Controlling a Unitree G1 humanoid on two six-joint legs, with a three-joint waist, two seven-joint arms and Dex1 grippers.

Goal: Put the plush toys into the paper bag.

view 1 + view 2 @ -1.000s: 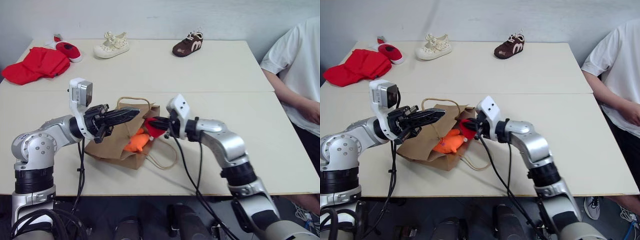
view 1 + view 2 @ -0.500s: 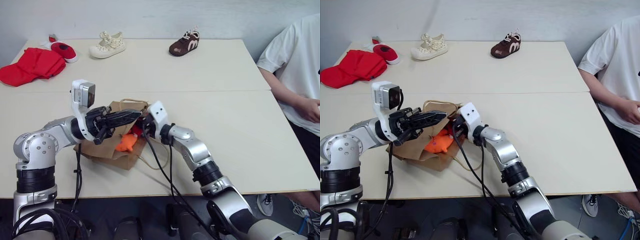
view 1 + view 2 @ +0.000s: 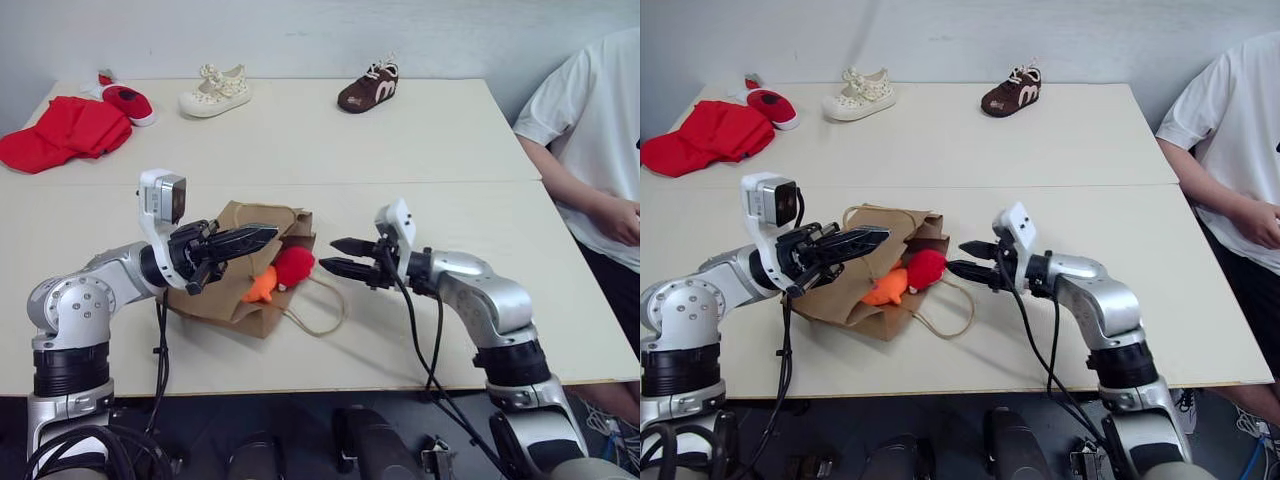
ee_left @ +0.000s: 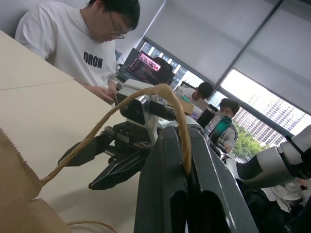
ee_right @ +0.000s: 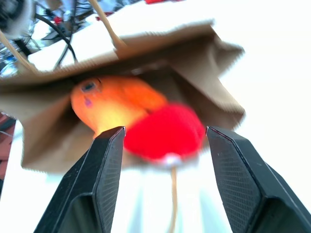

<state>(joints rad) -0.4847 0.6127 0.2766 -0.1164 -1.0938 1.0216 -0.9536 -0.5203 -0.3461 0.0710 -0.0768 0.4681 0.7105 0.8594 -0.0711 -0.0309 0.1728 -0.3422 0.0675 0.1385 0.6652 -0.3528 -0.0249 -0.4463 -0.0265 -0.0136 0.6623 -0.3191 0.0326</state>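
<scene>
The left gripper (image 4: 187, 160) is pinching the paper bag's (image 3: 225, 290) handle (image 4: 141, 99); the right gripper (image 3: 345, 257), jaws apart, is facing the red toy (image 5: 167, 133) and the orange toy's (image 5: 114, 104) eye.

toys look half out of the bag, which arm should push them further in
Right, probably. Its open hand faces the red toy and orange toy at the bag mouth, while the left hand is shut on the handle.

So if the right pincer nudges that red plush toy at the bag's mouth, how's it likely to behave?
The red plush toy looks soft and round, so it would probably squash, then roll rather than slide. It looks light, so a gentle nudge from the open right pincer may do. The paper bag looks thin and creased, held by one handle in the left pincer, so its mouth may buckle.
</scene>
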